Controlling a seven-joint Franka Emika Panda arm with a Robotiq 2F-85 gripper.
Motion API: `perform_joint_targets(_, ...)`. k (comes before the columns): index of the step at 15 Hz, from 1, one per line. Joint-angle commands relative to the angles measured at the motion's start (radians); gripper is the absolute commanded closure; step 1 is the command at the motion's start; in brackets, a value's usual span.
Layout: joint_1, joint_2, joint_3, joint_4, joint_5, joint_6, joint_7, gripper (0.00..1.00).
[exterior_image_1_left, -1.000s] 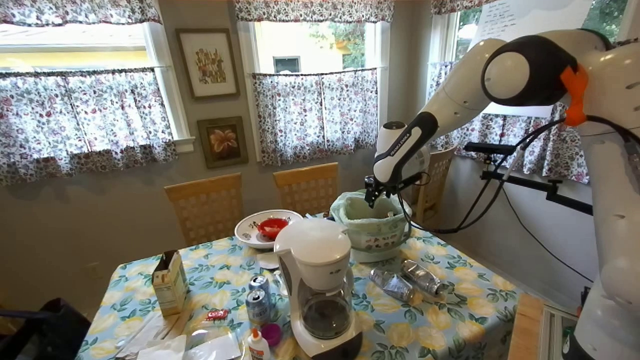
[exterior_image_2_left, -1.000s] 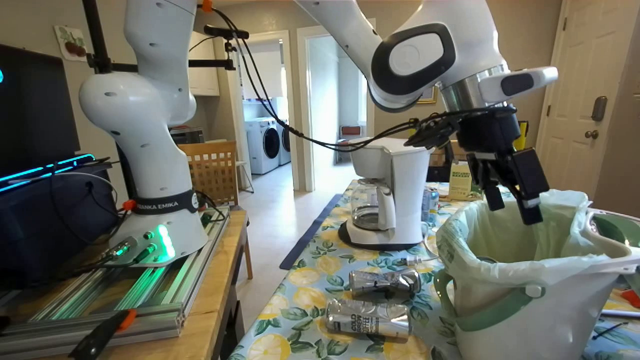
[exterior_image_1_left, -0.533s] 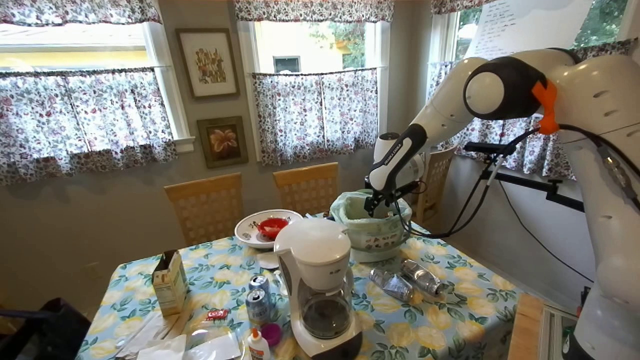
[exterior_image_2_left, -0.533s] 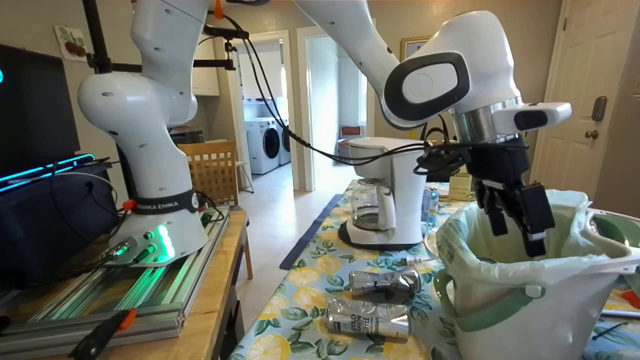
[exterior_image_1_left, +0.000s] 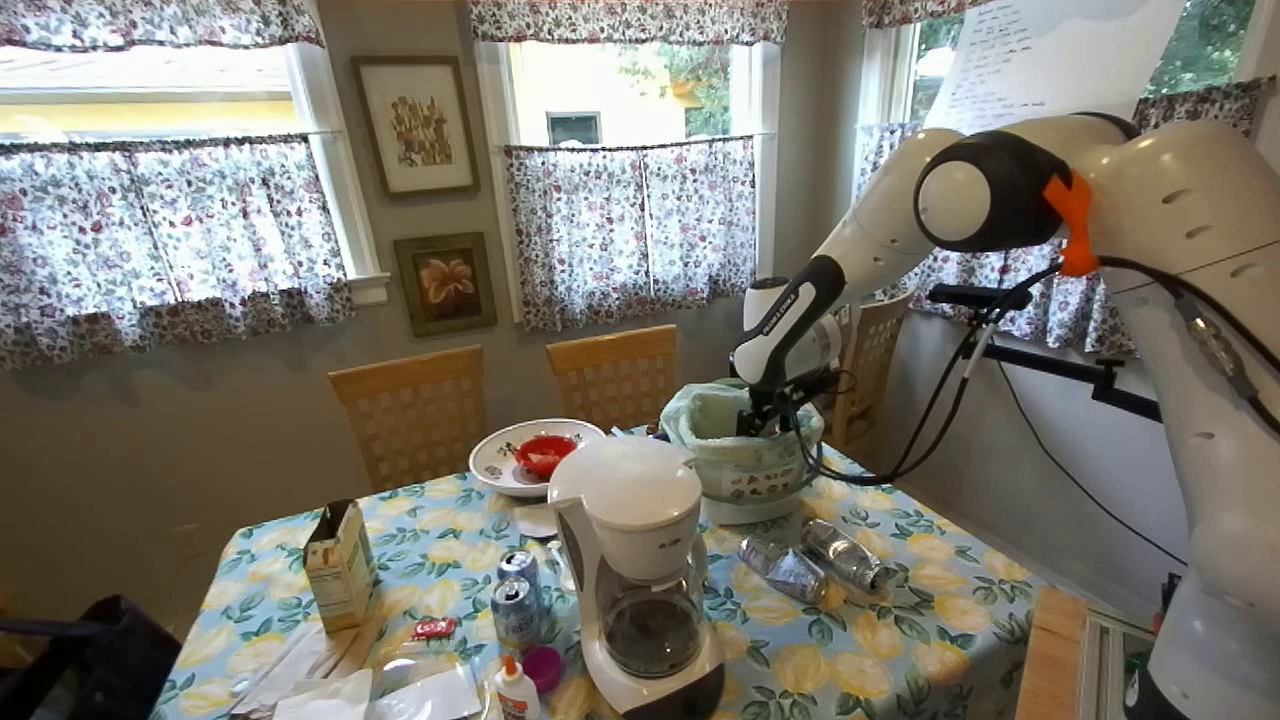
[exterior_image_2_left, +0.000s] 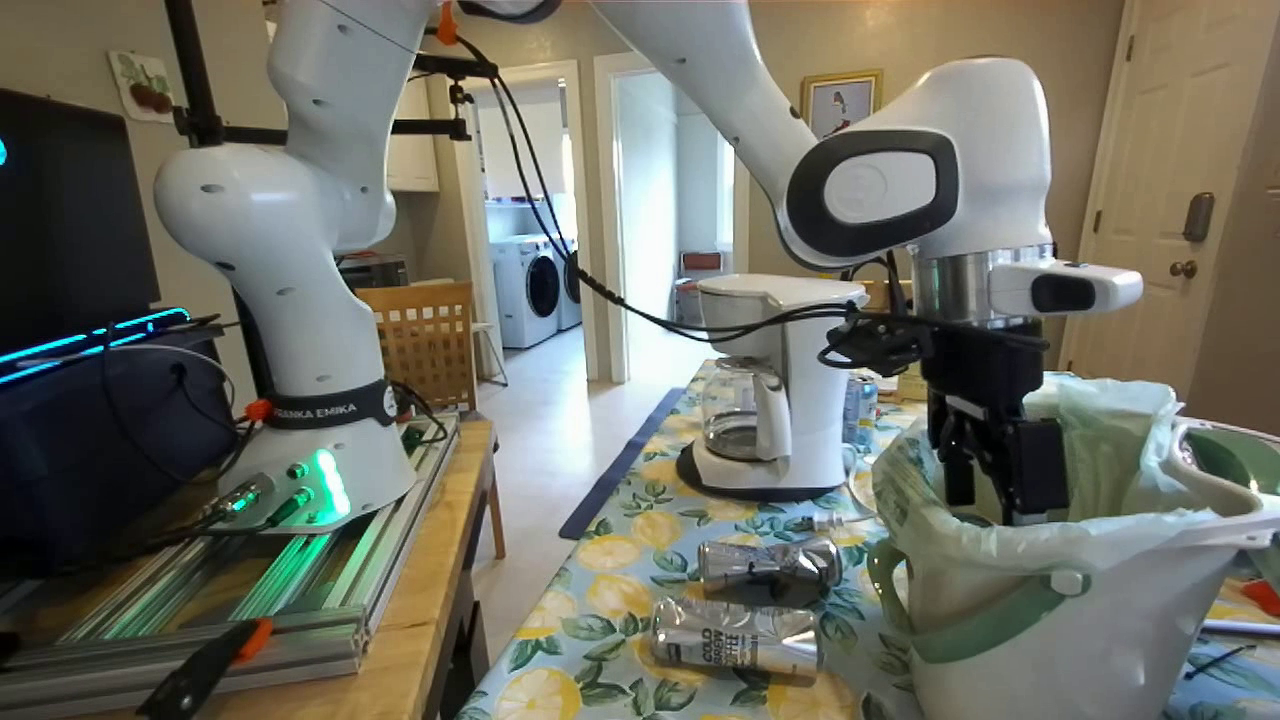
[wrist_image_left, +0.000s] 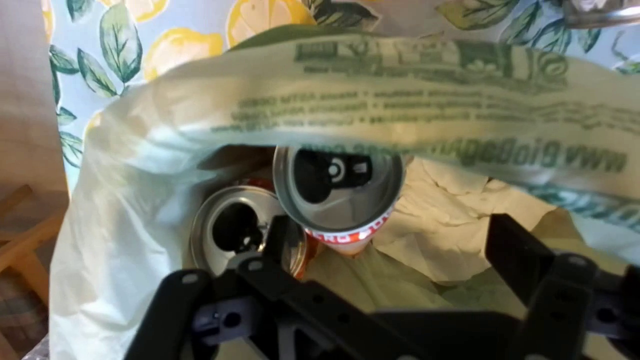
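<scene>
Sitting below the gap of the tool, nearer one finger: a red-banded can, opened, lid up, inside a lined bin. Second can just beside it, partly covered by that same finger in the wrist view; whether they touch, I can't tell. Tool spread wide, nothing held. Crumpled cream paper lies towards the opposite finger; liner ringing the tool. Step in hand, as I judge it: reaching down over the cans. Next move, I'd say, calls for bringing one can midway between the fingers before any closing, clear of the liner's edge. Compared with a second ago: tool lower and more upright, deeper in the bin's mouth. On the bench, well apart from the tool, two silver cans lie unmoved; white coffee maker beyond.
</scene>
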Motion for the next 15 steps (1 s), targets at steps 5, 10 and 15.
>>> perform_joint_targets(5, -0.005, 0.057, -0.001, 0.100, 0.010, -0.151, -0.014, 0.26)
perform_joint_targets(10, -0.004, 0.036, -0.003, 0.092, 0.009, -0.115, -0.014, 0.62)
perform_joint_targets(15, -0.008, -0.006, 0.007, 0.084, 0.020, -0.105, -0.025, 0.97)
